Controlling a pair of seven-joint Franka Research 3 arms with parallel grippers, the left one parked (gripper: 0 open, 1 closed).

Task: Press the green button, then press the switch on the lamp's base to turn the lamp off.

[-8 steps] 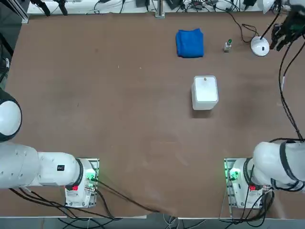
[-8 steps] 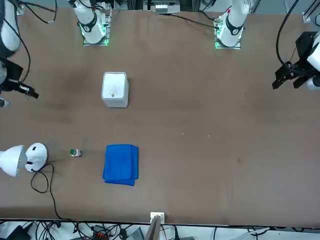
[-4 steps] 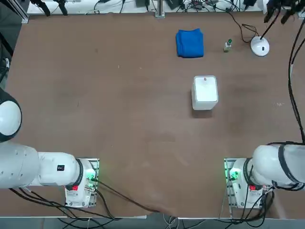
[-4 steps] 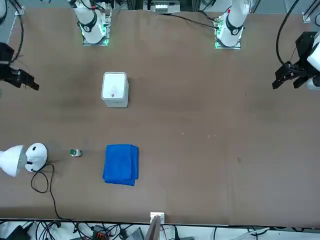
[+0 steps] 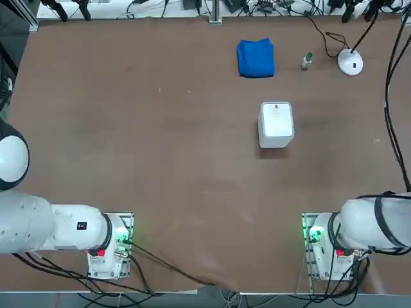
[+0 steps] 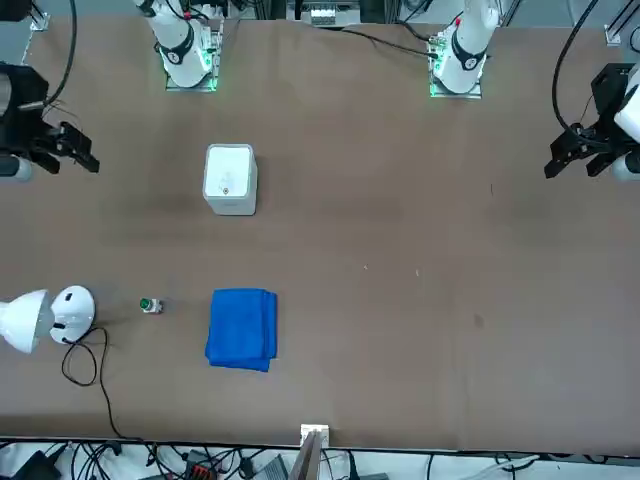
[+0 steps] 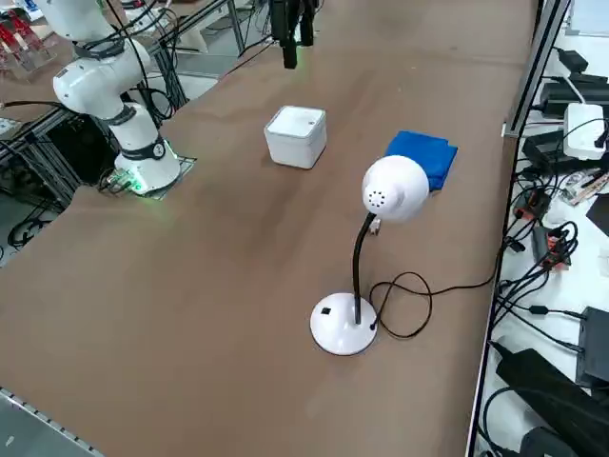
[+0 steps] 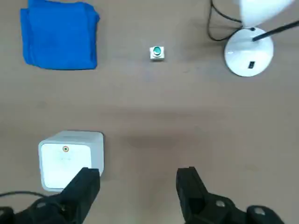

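Wrist cam: R gripper (image 8: 138, 179) open; lamp-base switch (image 8: 251, 65) visible here, hidden in top view. Front: gripper farther right vs. prev.

1. Looked like a robotics lab.
2. Had robot arms (image 5: 366, 218) on green-lit mounts (image 5: 311, 256) along a broad brown table (image 5: 186, 160).
3. Had the right gripper (image 8: 138, 172) above that table.
4. Showed tangled cables (image 7: 538, 276) and black electronics (image 7: 596, 345) on a white surface (image 7: 598, 252) alongside.

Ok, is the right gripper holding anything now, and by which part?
Nothing is held: the right gripper hangs over the table with its fingers apart and only air between them.
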